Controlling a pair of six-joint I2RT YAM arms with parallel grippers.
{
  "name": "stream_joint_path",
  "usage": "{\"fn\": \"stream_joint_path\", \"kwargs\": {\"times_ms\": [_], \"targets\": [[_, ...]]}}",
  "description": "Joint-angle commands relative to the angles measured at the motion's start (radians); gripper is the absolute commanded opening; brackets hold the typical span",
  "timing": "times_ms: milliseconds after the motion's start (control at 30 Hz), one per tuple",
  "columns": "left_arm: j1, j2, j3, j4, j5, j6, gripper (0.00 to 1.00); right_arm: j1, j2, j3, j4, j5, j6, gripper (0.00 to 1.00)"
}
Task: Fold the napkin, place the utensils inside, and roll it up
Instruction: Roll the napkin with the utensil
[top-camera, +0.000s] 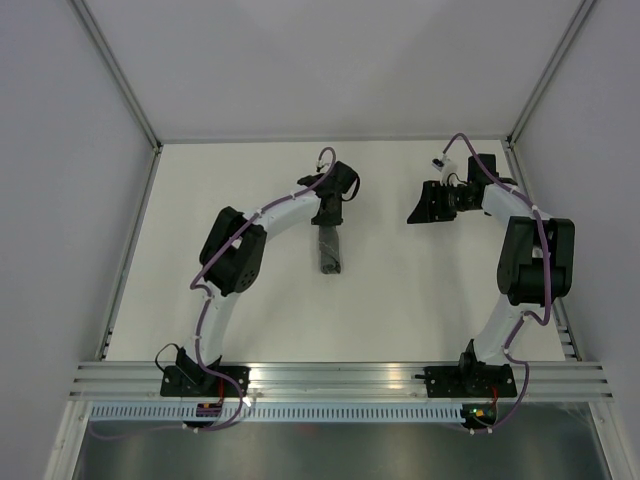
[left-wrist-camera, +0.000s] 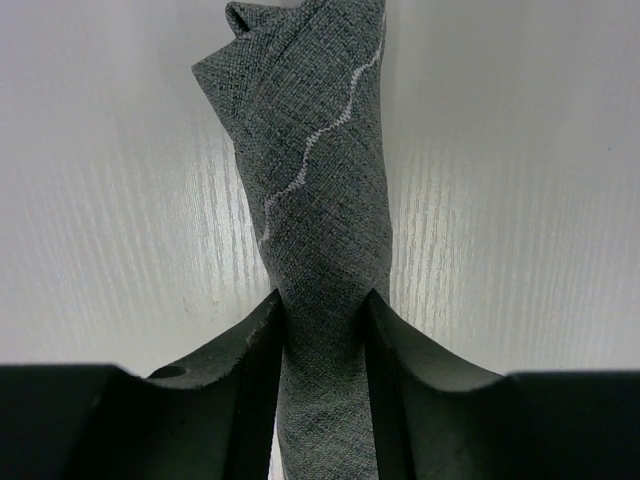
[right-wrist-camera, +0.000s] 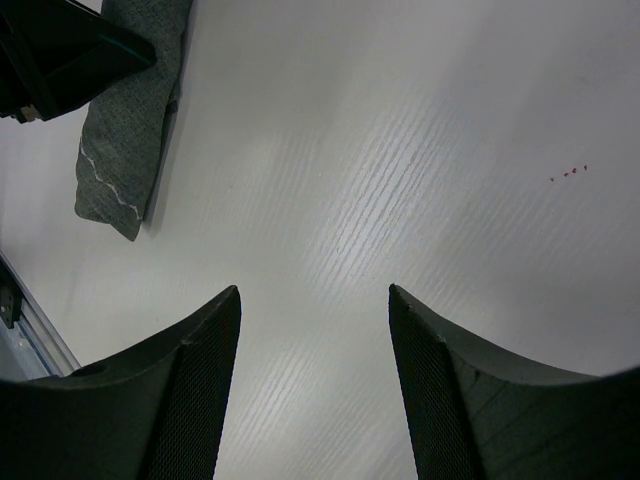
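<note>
I am looking first at the white table (top-camera: 400, 310). The napkin (left-wrist-camera: 320, 180) is lying on it as a tight dark grey roll, with its pale wavy stitched line (left-wrist-camera: 300, 170) showing on top. The left claw (left-wrist-camera: 320, 300) is sitting partly open over the end of the roll nearest to it. Its fingers (left-wrist-camera: 255, 350) are touching the cloth on both sides, so I am judging that it is holding the napkin. The rest of the roll is stretching away in front of this claw. The right claw (right-wrist-camera: 313, 300) is hanging wide open and empty, with the roll ahead of it and off to its left. I am not seeing the utensils, and I cannot tell if they are inside. What I am worrying about is this: if the left claw is lifting away while the cloth is catching on its fingers, the roll could be dragged. The folded corner at the far end could then unwind, and any cutlery inside could slide out.
</note>
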Motion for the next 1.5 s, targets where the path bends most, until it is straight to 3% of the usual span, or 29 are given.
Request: {"fn": "stream_joint_path", "kwargs": {"times_ms": [0, 400, 800, 967, 1133, 1267, 1467], "targets": [[-0.006, 0.025, 0.054, -0.039, -0.03, -0.03, 0.43, -0.001, -0.051, 0.026, -0.009, -0.025, -0.021, 0.67], [-0.016, 0.085, 0.107, -0.09, -0.038, 0.01, 0.59, -0.001, -0.057, 0.021, -0.012, -0.027, -0.021, 0.66], [-0.018, 0.122, 0.153, -0.141, -0.073, 0.03, 0.58, -0.003, -0.042, 0.02, -0.007, -0.034, -0.016, 0.66], [-0.018, 0.12, 0.172, -0.153, -0.073, 0.027, 0.57, 0.038, -0.109, 0.004, -0.013, -0.025, -0.041, 0.66], [-0.018, 0.117, 0.189, -0.164, -0.065, 0.021, 0.52, 0.156, -0.146, -0.025, 0.008, 0.021, -0.018, 0.56], [-0.016, 0.119, 0.203, -0.173, -0.056, 0.019, 0.45, 0.273, -0.238, -0.113, 0.121, 0.11, 0.054, 0.51], [-0.016, 0.148, 0.235, -0.203, -0.042, 0.021, 0.18, 0.333, -0.246, -0.146, 0.235, 0.217, 0.142, 0.43]]}}
